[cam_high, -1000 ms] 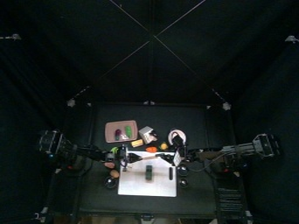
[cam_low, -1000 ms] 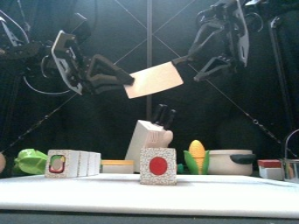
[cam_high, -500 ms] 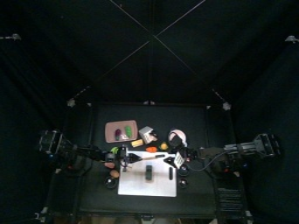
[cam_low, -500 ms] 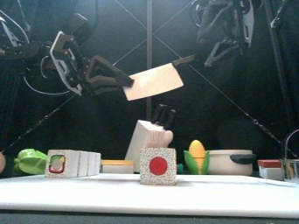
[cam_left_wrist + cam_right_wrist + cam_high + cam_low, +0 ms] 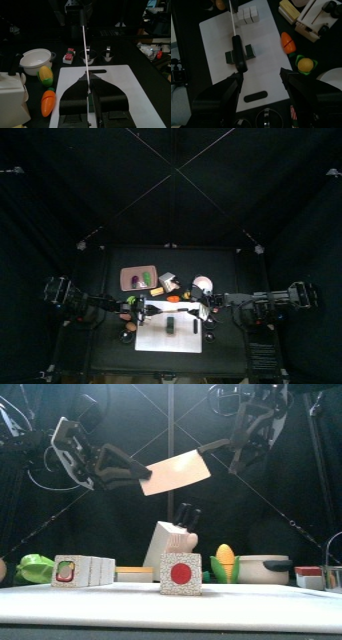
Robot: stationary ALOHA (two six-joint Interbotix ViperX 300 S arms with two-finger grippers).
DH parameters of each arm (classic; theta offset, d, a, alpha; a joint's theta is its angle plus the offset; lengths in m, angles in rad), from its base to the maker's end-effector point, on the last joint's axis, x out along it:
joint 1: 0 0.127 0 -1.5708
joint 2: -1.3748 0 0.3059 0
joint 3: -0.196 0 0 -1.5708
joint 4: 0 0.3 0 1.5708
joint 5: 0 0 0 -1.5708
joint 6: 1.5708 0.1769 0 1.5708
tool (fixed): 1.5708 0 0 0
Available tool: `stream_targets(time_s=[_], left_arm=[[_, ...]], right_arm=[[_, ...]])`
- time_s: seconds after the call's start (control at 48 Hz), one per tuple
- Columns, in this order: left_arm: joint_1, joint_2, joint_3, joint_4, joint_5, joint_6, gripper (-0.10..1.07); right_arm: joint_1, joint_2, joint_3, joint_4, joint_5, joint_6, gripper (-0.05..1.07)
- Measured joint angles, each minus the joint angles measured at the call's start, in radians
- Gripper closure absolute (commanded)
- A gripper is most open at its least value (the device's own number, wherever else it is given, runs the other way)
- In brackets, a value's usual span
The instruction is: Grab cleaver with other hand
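Holding the cleaver (image 5: 177, 472) aloft above the cutting board (image 5: 133, 90), evidently to present it for handover, the left gripper (image 5: 130, 472) pinches its blade from the left, blade edge-on in its wrist view, while the right gripper (image 5: 260, 82), jaws spread wide, hovers above the handle, angled down.

A white cutting board (image 5: 120, 90) lies on the black table (image 5: 157, 95).

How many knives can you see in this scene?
4, perhaps more hidden. The cleaver is held up in the air by the left gripper. Three dark knife handles stick out of the knife block on the table.
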Motion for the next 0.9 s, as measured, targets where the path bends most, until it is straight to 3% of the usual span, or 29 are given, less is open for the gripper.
stream_targets(time_s=[0.208,0.333,0.5,0.896], left_arm=[[0.0,0.0,0.0,0.015,0.005,0.0,0.61],[0.0,0.0,0.0,0.015,0.037,-0.002,0.61],[0.002,0.0,0.0,0.015,0.064,-0.002,0.61],[0.002,0.0,-0.003,0.017,0.071,-0.002,0.61]], right_arm=[[0.003,-0.028,0.08,-0.023,-0.23,-0.002,0.13],[0.003,-0.035,0.121,-0.044,-0.313,-0.002,0.17],[0.003,-0.034,0.129,-0.051,-0.336,-0.002,0.22],[0.02,0.037,0.121,-0.037,-0.327,-0.002,0.23]])
